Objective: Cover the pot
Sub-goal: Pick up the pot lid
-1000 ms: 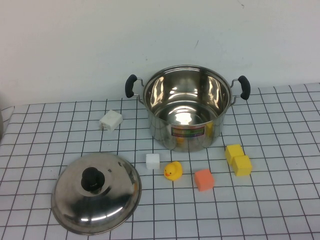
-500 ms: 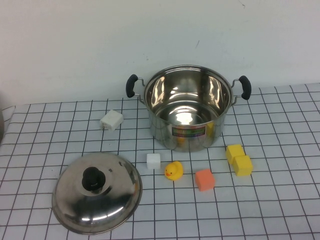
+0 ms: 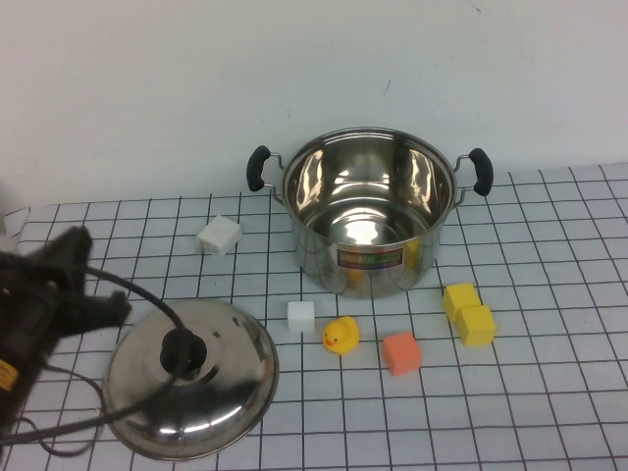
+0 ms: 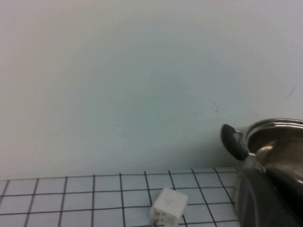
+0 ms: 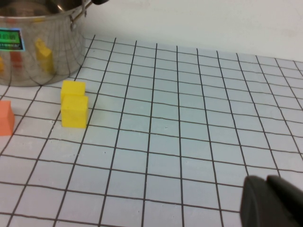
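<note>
The pot (image 3: 316, 253), shiny steel with two black side handles and a colourful label (image 3: 369, 259), stands open and empty at the back centre. Its domed steel lid (image 3: 221, 392) with a black knob (image 3: 183, 350) lies on the table at the front left. My left gripper (image 3: 103, 285) is at the left edge, just left of the lid and above its rim. The left wrist view shows the pot's rim (image 4: 277, 124). My right gripper (image 5: 270, 198) is shut and empty, held above the table well right of the pot (image 5: 42, 52); it is outside the high view.
A white block (image 3: 218, 235) lies left of the pot. A small white cube (image 3: 300, 315), a yellow duck (image 3: 340, 336), an orange cube (image 3: 400, 352) and two yellow blocks (image 3: 468, 314) lie in front of it. Cables trail over the lid's left side.
My left arm has come into the high view from the left and now reaches the lid's left side. The lid, the pot and the small things have not moved.
</note>
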Robot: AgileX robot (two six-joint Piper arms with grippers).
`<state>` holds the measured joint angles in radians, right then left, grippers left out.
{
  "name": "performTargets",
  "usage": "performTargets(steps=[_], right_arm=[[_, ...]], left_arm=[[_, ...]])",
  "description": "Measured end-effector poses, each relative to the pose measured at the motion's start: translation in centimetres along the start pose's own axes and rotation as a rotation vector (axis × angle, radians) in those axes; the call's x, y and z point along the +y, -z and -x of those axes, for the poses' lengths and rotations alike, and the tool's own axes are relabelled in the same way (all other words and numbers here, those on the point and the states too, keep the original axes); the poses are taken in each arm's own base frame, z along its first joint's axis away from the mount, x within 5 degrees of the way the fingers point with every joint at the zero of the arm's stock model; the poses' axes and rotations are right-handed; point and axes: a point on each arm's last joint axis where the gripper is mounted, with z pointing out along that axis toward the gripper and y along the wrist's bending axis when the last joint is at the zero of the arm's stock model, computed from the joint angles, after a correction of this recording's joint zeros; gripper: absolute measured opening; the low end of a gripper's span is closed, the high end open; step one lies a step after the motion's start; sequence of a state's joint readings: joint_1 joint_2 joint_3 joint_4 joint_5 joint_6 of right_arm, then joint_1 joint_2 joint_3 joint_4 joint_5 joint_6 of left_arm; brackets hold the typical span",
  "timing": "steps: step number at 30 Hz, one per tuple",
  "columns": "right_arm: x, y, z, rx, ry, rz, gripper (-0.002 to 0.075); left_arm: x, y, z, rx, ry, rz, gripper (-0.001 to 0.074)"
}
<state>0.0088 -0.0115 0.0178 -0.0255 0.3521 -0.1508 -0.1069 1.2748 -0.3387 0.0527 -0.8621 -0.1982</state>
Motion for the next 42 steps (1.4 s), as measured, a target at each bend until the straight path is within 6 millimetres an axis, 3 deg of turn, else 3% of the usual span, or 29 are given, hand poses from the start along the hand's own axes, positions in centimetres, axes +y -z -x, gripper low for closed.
performTargets(steps=[8, 10, 12, 18, 22, 29, 31, 35, 42], right_arm=[[0.0, 0.0, 0.0, 0.000, 0.000, 0.000, 0.0009], [0.0, 0.0, 0.0, 0.000, 0.000, 0.000, 0.0009], [0.0, 0.0, 0.0, 0.000, 0.000, 0.000, 0.0009], [0.0, 0.0, 0.0, 0.000, 0.000, 0.000, 0.0009], [0.0, 0.0, 0.0, 0.000, 0.000, 0.000, 0.0009], [0.0, 0.0, 0.0, 0.000, 0.000, 0.000, 0.0009], [0.0, 0.0, 0.0, 0.000, 0.000, 0.000, 0.0009], [0.0, 0.0, 0.0, 0.000, 0.000, 0.000, 0.0009], [0.0, 0.0, 0.0, 0.000, 0.000, 0.000, 0.0009]], left_arm=[[-0.8, -1.3, -7.7, 0.169, 0.021, -0.027, 0.0003], [-0.7, -1.5, -9.5, 0.237, 0.017, -0.004, 0.0041], [-0.6, -1.6, -11.2, 0.300, -0.009, 0.004, 0.0115], [-0.7, -3.7, -14.1, 0.379, -0.044, -0.016, 0.0474], [-0.7, -5.4, -15.8, 0.397, -0.050, -0.026, 0.0553], [-0.5, -7.8, -18.0, 0.383, -0.059, -0.024, 0.0549], [-0.4, -8.3, -18.2, 0.362, -0.058, -0.011, 0.0495], [-0.4, -8.7, -18.4, 0.340, -0.060, -0.012, 0.0306], [-0.6, -8.8, -18.1, 0.338, -0.062, -0.020, 0.0311]])
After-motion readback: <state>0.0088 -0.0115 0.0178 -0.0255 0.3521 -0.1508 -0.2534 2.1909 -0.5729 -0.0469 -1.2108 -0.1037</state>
